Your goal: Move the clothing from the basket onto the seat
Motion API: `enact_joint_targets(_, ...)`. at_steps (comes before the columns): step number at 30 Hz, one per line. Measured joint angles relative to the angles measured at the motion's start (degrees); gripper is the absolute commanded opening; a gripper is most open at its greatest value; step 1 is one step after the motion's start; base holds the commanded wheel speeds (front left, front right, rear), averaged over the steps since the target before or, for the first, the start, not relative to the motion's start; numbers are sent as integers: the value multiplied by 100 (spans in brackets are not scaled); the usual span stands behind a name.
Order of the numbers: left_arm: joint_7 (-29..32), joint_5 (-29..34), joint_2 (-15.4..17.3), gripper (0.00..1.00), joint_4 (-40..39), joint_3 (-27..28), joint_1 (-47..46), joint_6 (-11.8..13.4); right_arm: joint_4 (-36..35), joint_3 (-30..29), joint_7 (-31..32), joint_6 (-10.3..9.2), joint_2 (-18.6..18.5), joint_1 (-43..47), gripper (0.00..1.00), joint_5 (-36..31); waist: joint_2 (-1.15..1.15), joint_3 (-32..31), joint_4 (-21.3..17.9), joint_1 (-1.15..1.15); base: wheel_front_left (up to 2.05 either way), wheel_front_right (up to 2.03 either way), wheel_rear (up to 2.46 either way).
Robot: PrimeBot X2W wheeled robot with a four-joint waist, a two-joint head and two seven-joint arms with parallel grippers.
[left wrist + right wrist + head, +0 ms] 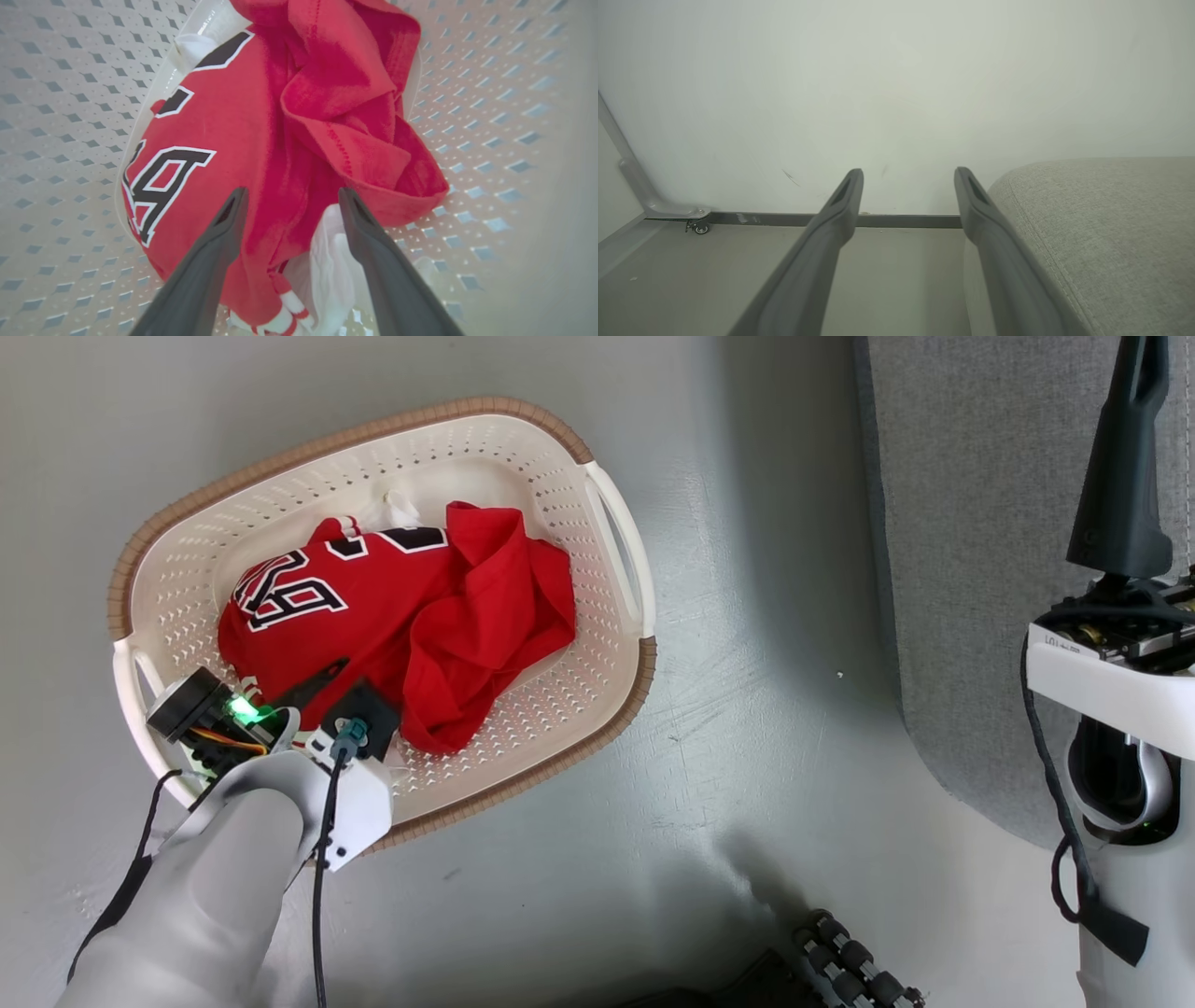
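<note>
1. Grey floor [747, 644] is seen under the basket [611, 537] in the head view. The seat [971, 569] is seen at the right, well apart from the basket.
2. Clothing [401, 616] is bunched inside the basket, red, with dark white-edged lettering turned up. None of it is seen on the seat.
3. Left tool [292, 193] is reached into the basket's near left end, with its jaws spread wide and nothing gripped.
4. In the left wrist view a red fold of the clothing is framed between the two fingers, with the lettering just left of the left finger. White cloth [329, 261] is seen lower down between them. Whether the tips touch the fabric cannot be told.
5. Right tool [908, 172] is held open and empty above the floor, pointed at a pale wall [896, 70]. The seat's rounded corner is seen just beside its right finger, well away from the clothing.
</note>
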Motion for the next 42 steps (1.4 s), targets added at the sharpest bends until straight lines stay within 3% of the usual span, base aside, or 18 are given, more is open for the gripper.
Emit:
enact_joint_targets(6, 169, 229, -5, 100, 164, -135, -70, 122, 64, -1, -42, 0, 0, -14, 100, 4, 0, 24, -59, 0, 0, 0, 0)
enact_joint_targets(15, 389, 348, -78, 100, 364, -301, -243, 111, 182, 54, -98, 0, 0, -23, 100, 42, 0, 64, -144, 0, 0, 0, 0)
enact_joint_targets(26, 648, 544, -23, 91, 544, -361, -427, 516, 248, 76, -152, 0, 0, -25, 100, 97, 0, 88, -190, 0, 0, 0, 0)
enact_joint_targets(28, 708, 543, -40, 84, 593, -357, -430, 586, 264, 86, -153, 0, 0, -26, 100, 98, 0, 89, -193, 0, 0, 0, 0)
enact_joint_targets(37, 884, 543, -132, 3, 746, -345, -436, 816, 341, 152, -156, 0, 0, -38, 100, 100, 0, 92, -215, 0, 0, 0, 0)
enact_joint_targets(42, 890, 519, -232, 0, 767, -341, -437, 816, 387, 152, -158, 0, 0, -96, 100, 100, 0, 75, -231, 0, 0, 0, 0)
